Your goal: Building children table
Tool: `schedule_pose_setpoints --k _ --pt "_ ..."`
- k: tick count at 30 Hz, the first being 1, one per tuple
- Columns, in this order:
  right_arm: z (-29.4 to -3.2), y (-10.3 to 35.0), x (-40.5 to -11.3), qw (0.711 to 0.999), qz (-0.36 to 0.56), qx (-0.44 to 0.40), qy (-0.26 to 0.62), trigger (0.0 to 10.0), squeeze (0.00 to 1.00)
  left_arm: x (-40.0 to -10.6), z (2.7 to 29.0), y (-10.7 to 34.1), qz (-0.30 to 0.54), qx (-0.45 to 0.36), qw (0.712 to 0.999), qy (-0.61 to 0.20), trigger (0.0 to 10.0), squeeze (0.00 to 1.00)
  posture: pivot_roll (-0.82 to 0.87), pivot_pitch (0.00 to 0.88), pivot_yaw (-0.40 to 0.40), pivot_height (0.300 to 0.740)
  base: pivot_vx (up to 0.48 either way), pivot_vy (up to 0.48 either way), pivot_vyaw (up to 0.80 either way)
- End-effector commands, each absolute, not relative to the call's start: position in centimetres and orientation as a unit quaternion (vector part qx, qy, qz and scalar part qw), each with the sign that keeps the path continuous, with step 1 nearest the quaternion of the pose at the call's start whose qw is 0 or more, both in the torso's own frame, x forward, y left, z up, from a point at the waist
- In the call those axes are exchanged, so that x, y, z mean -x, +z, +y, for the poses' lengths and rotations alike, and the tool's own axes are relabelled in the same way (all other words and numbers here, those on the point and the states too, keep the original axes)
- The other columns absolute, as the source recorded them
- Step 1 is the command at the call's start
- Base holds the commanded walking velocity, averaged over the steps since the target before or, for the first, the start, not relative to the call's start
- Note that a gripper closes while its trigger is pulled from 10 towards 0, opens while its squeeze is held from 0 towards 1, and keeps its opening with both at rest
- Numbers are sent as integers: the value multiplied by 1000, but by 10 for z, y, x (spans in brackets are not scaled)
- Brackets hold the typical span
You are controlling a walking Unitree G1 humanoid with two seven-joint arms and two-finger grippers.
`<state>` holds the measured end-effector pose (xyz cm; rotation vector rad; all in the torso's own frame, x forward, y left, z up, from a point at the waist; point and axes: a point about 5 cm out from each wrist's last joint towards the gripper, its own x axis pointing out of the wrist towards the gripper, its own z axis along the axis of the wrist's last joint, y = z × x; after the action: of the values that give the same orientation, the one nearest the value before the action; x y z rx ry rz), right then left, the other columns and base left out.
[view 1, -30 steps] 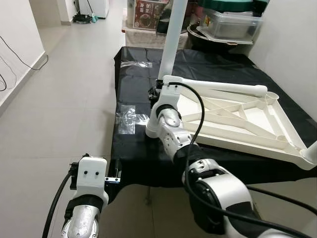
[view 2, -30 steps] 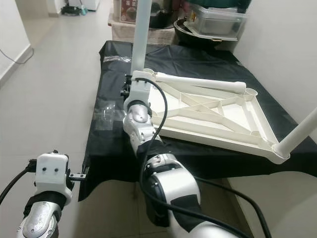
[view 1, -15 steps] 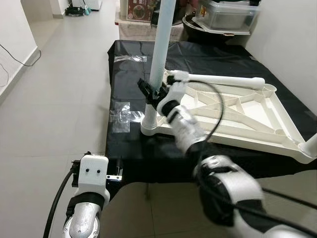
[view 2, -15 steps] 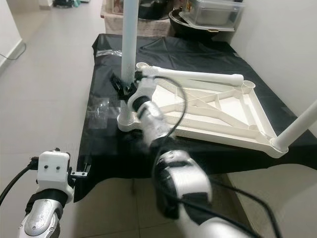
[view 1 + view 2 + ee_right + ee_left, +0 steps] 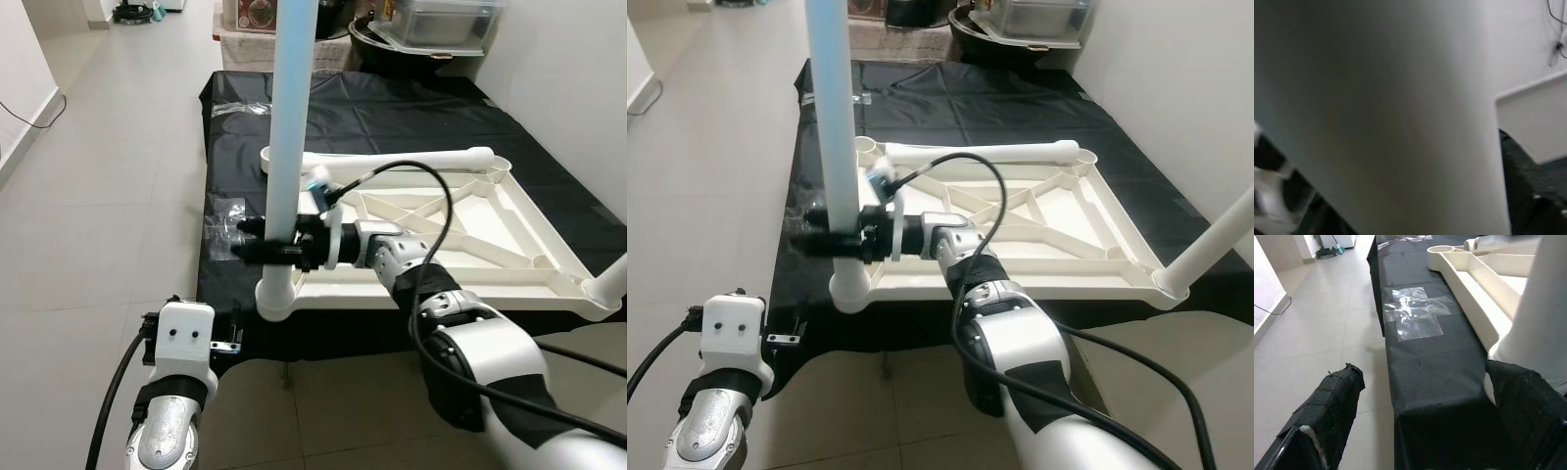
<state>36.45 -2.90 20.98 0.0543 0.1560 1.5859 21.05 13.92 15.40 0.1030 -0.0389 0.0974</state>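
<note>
Right hand (image 5: 257, 251) clamps white table leg (image 5: 289, 127), long axis vertical; left hand (image 5: 1420, 431) spread.

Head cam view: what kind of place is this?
Likely a home hallway or storage corner: tiled floor, stacked plastic storage bins against the wall, and an upturned white children's table lying on a black-covered surface.

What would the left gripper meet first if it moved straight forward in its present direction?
Probably the edge of the black cloth, then the upright white leg; the left gripper has open fingers, though depth is unclear.
</note>
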Motion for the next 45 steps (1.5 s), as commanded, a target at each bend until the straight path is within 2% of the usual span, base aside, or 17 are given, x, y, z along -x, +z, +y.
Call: schedule_pose_setpoints --k 1,8,9,10,13,14,15,16,18,22,28,29,31,32,39,40,45 --pt "-22 202 -365 721 69 15 690 0 0 -209 139 152 -13 -54 997 49 10000 0 89 111 -108 740 0 0 0" --pt "-31 212 -382 817 15 4 577 0 0 -207 129 155 -27 -40 999 13 10000 0 81 101 -102 740 0 0 0" --pt "-38 214 -390 859 9 -5 512 0 0 -205 122 162 -49 -27 998 -14 10000 0 77 99 -97 740 0 0 0" --pt "-38 214 -390 859 9 -5 512 0 0 -205 122 162 -49 -27 998 -14 10000 0 77 99 -97 740 0 0 0" --pt "-65 211 -408 952 18 -21 305 0 0 -202 108 175 -88 -22 994 -55 10000 0 76 94 -100 740 0 0 0" --pt "-65 211 -408 952 18 -21 305 0 0 -202 108 175 -88 -22 994 -55 10000 0 76 94 -100 740 0 0 0" --pt "-83 203 -413 980 32 -37 195 0 0 -202 107 177 -93 -24 994 -58 10000 0 73 92 -98 740 0 0 0" --pt "-83 203 -413 980 32 -37 195 0 0 -202 107 177 -93 -24 994 -58 10000 0 73 92 -98 740 0 0 0" --pt "-108 189 -414 997 51 -55 31 0 0 -203 107 178 -95 -24 993 -58 10000 0 73 87 -96 740 0 0 0" --pt "-105 167 -406 990 85 -89 -66 0 0 -204 109 177 -94 -29 994 -52 10000 0 75 83 -94 740 0 0 0" --pt "-81 159 -399 986 95 -122 -69 0 0 -204 110 177 -94 -31 994 -52 10000 0 77 81 -96 740 0 0 0" --pt "-60 168 -397 985 65 -156 -18 10000 0 -203 110 177 -95 -31 994 -53 10000 0 77 78 -98 740 0 0 0" --pt "-55 172 -397 985 52 -167 0 10000 0 -203 110 177 -95 -31 994 -54 10000 0 77 78 -98 740 0 0 0" --pt "-49 179 -398 985 30 -167 29 10000 1000 -204 109 177 -95 -31 994 -54 10000 0 77 81 -98 740 0 0 0" --pt "-43 199 -400 983 -18 -162 81 10000 1000 -204 109 178 -95 -30 994 -55 10000 0 77 81 -98 740 0 0 0" --pt "-46 207 -403 977 -31 -177 117 10000 0 -204 109 178 -94 -30 994 -55 10000 0 73 85 -99 740 0 0 0" --pt "-53 220 -401 928 -56 -166 330 10000 0 -205 107 178 -93 -31 994 -57 10000 0 67 86 -96 740 0 0 0"
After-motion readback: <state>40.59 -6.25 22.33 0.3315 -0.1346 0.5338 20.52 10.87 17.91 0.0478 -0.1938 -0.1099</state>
